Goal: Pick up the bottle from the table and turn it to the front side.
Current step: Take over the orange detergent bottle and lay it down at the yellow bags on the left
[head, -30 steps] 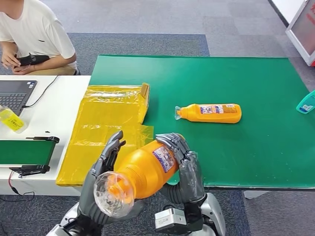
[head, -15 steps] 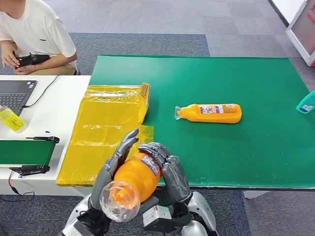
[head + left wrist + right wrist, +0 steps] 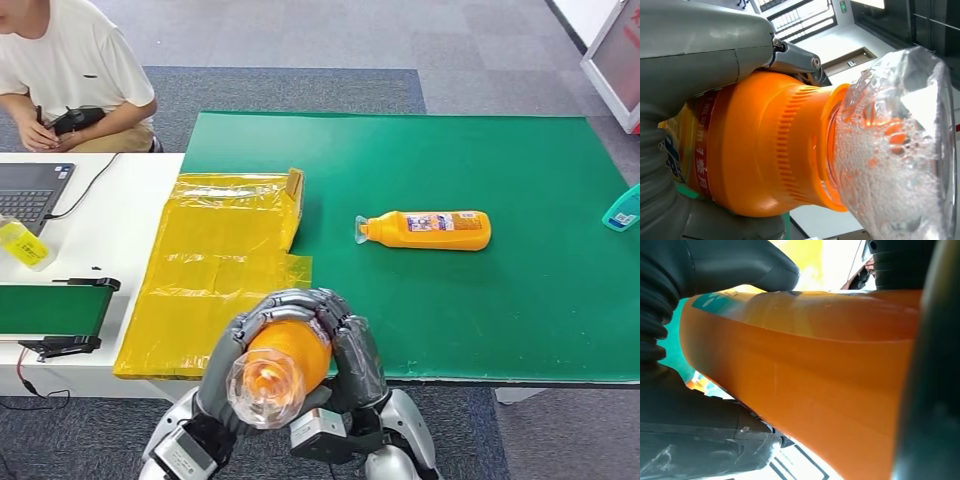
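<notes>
Fingers (image 3: 264, 318) of the left hand (image 3: 226, 365) and the right hand (image 3: 355, 355) curl over an orange bottle (image 3: 290, 350), both hands gripping it just off the near edge of the green table (image 3: 528, 330), its clear cap (image 3: 264, 388) pointing back toward the robot. Farther on, a yellow bag (image 3: 219, 260) overlaps the table's left edge. A second orange bottle (image 3: 426, 230) lies on its side mid-table. Beyond the table's far left corner sits a person (image 3: 68, 70).

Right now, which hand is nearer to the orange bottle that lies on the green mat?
The right hand. It holds the lifted bottle on the side toward the lying bottle; the left hand is farther away, on the opposite side.
</notes>
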